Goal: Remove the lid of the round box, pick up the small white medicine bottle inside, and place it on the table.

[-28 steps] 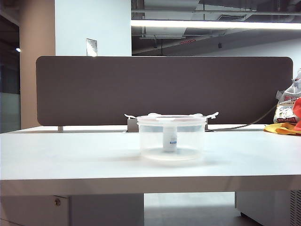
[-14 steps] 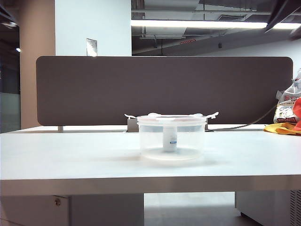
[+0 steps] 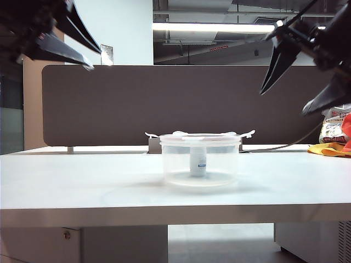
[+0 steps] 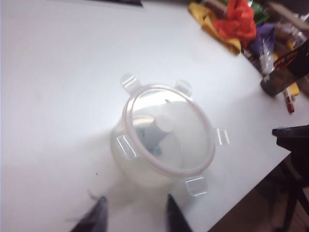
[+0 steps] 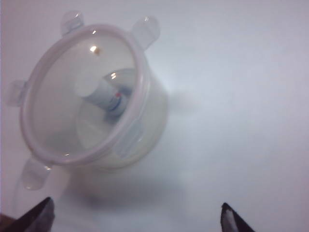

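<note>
exterior view: the round box [image 3: 200,161] sits on the table [image 3: 82,181] near the middle, in front of the brown divider panel [image 3: 137,104]. its lid [image 3: 200,136] lies flat on the rim, snap tabs sticking outward. inside, the small white medicine bottle [image 3: 198,160] stands upright, long axis vertical, cap up. the left gripper [image 3: 74,41] hangs high at the upper left and the right gripper [image 3: 299,82] high at the upper right, both well above the box and touching nothing. the right one's fingers are spread wide.

left wrist view: seen from above, the lid [image 4: 166,130] covers the box [image 4: 145,159] with the bottle [image 4: 154,133] showing through it. two dark fingertips [image 4: 94,220] stand a modest gap apart, holding nothing.

right wrist view: the lidded box [image 5: 140,125] holds the bottle [image 5: 108,96]. the fingertips [image 5: 38,217] sit far apart, jaws wide and empty.
</note>
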{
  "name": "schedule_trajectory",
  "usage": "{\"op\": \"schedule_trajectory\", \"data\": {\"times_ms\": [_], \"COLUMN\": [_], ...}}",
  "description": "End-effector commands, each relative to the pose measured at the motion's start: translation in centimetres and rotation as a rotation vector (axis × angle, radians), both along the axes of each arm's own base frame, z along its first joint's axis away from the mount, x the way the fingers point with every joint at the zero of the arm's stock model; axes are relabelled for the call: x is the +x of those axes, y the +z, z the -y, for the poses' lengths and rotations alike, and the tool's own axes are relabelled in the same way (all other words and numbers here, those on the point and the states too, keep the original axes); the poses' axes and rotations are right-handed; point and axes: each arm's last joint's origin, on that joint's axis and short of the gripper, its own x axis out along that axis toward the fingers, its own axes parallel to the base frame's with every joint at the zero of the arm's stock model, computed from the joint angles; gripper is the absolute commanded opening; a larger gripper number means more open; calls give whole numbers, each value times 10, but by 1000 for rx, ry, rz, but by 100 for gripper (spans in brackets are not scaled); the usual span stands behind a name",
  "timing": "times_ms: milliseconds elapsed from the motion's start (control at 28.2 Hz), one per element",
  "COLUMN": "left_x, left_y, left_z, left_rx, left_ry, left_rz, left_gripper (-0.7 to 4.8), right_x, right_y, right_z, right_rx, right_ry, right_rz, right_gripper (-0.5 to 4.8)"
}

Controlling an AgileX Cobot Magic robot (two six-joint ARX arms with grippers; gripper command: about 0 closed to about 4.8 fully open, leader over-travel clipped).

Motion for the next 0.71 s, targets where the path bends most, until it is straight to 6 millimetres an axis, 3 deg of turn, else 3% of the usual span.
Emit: {"op": "schedule_trajectory", "data": {"times_ms": [35, 213, 284, 390, 497, 532, 710], "left_x": [18, 46, 54, 65, 74, 79, 93], "left_y": [-4, -18, -24, -34, -43, -48, -57], "left_z": [5, 11, 14, 16, 18, 20, 25], "left_rx": [6, 15, 12, 16, 9, 4, -57], "left_ry": [-16, -36, -48, -51, -68, -79, -123], "left_rz": [-41, -148, -175, -206, -237, -254, -333], "left_gripper": [164, 367, 368, 363, 361, 328, 325], "right_x": [11, 24, 28, 34, 40, 45, 56], "right_y": [-6, -21, -24, -26, -24, -22, -19], "right_z": [-4, -8, -9, -11, -12, -13, -16], "right_rx": [111, 191, 194, 201, 201, 206, 231], "right_ry": [2, 3, 8, 19, 16, 16, 16], "right_rz": [-40, -107, -120, -131, -125, -124, -139], "right_gripper": [418, 417, 415, 339, 331, 331, 304]}}
